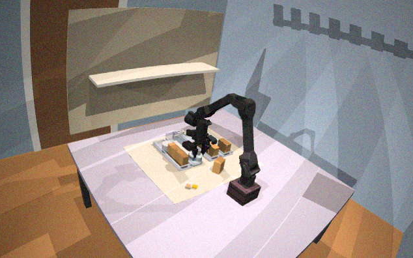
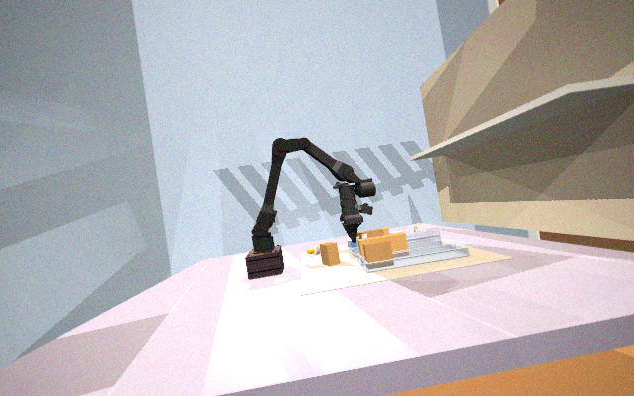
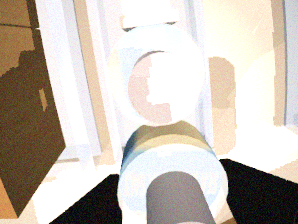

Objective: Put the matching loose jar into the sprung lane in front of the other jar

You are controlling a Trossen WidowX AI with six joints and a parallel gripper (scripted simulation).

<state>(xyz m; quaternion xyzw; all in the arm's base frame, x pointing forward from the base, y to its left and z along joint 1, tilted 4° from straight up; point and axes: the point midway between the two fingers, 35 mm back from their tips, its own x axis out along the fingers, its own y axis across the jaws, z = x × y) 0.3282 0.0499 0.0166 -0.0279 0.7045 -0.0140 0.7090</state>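
My gripper (image 1: 195, 152) (image 2: 353, 235) (image 3: 169, 176) points down at the front end of a middle lane of the grey lane rack (image 1: 183, 168) (image 2: 432, 250). It is shut on a pale blue jar with a grey lid (image 1: 199, 159) (image 2: 352, 244) (image 3: 178, 212). In the wrist view a second pale blue jar (image 3: 161, 84), with a pinkish lid, stands just beyond it between the white lane walls (image 3: 56, 63). The two jars look close or touching. I cannot tell whether the held jar rests on the lane floor.
A long brown box (image 1: 177, 154) (image 2: 376, 248) fills the lane beside it, and two brown boxes (image 1: 213, 150) stand in the other lanes, one in each. A loose brown box (image 1: 218, 165) (image 2: 329, 253) and a small yellow piece (image 1: 191, 186) lie on the cream mat (image 1: 153, 169). The arm base (image 1: 243, 191) stands nearby.
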